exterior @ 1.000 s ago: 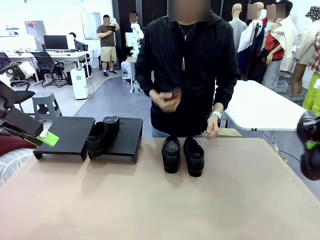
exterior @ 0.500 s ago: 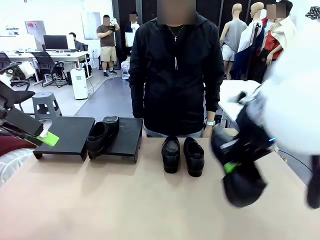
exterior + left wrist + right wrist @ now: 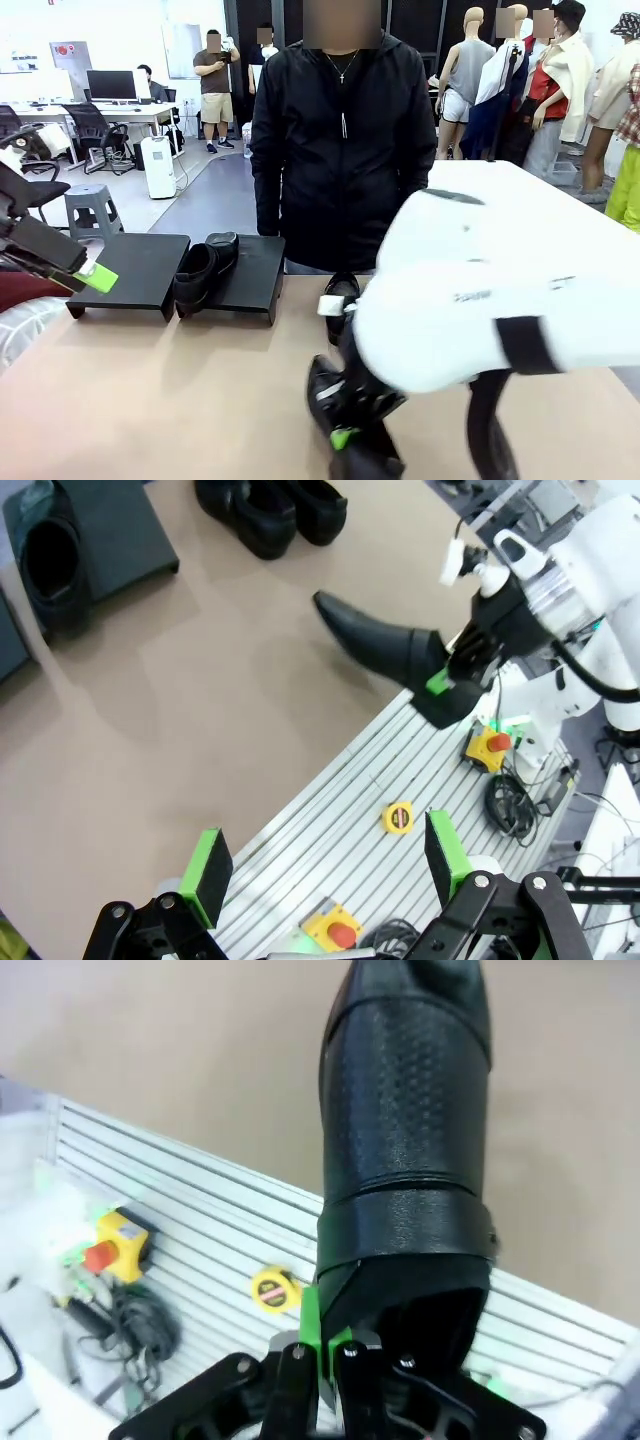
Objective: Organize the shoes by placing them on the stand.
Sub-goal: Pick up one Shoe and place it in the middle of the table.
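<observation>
Right gripper (image 3: 322,1335) pinches the high-cut shoe (image 3: 405,1110) by its collar above the table's (image 3: 150,400) near edge; left gripper (image 3: 325,865) hangs open.

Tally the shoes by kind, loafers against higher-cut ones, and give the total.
slip-on loafers: 2
higher-cut dress shoes: 2, one on the stand, one held in the right hand
Total: 4 shoes
</observation>
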Available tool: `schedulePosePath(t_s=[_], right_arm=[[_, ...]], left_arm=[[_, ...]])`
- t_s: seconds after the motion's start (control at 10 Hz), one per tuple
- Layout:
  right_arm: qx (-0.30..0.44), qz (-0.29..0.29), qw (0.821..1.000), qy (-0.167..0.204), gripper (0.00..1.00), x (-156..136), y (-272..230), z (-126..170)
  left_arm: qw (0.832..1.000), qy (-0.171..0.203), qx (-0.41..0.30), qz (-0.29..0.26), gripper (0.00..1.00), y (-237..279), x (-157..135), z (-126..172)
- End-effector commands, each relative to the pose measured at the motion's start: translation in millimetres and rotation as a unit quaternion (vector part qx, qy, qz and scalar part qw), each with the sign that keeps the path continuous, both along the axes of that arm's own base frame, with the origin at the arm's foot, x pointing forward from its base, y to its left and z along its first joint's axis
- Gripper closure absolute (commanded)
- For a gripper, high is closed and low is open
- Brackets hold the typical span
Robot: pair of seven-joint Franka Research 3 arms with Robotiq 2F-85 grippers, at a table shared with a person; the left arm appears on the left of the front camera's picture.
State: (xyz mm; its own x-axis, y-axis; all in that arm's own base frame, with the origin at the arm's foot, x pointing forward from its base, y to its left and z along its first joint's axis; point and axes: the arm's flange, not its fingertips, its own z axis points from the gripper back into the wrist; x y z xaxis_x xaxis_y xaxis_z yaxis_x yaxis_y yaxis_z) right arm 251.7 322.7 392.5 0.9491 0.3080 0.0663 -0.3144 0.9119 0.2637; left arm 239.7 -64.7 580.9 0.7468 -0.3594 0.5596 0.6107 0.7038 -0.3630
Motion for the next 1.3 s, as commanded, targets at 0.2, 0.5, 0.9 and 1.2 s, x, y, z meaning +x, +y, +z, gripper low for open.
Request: schedulePosePath(t_s=[0.2,0.5,0.9,1.2], right_arm=[[0.043,-0.024,0.997,-0.055,1.00,40,60,-8],[0.064,-0.054,0.996,-0.044,1.00,74,77,-23],[0.041,-0.066,0.997,-0.020,0.67,80,72,-37],[0.075,-0.068,0.995,0.005,0.00,92,48,-15]], left_arm=[[1.000,-0.006,0.004,-0.009,0.00,4,1,-2],[1.000,-0.006,0.004,-0.009,0.00,4,1,-2],[1.000,-0.006,0.004,-0.009,0.00,4,1,-2],[1.000,-0.006,0.004,-0.009,0.00,4,1,-2]])
